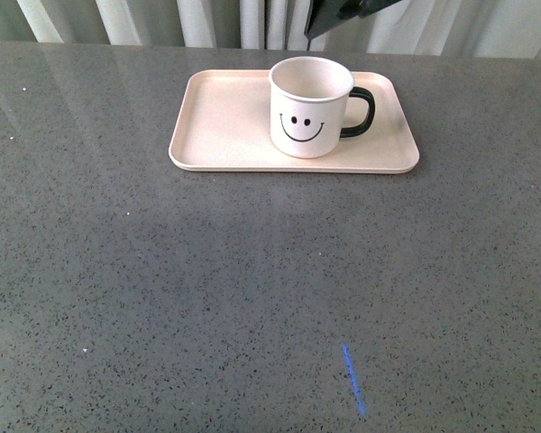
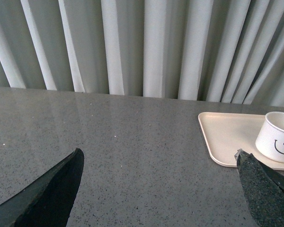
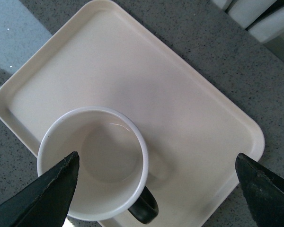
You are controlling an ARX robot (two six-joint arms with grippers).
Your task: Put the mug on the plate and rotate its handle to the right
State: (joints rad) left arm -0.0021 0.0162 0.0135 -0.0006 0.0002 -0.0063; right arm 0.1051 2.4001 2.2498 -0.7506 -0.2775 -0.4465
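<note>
Standing upright on the plate (image 1: 225, 126), toward its right end, the mug (image 1: 308, 106) points its handle (image 1: 361, 113) right.
Both claws are released: right gripper (image 3: 154, 182) above the mug, left gripper (image 2: 161, 189) over bare counter (image 1: 252, 289).

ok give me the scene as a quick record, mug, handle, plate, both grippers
mug: upright on the plate, right of its middle, smiley face toward the front camera, empty
handle: points to the robot's right
plate: flat on the grey table
right gripper: above the mug, jaws wide apart, holding nothing
left gripper: off to the plate's side, jaws apart, empty
</note>
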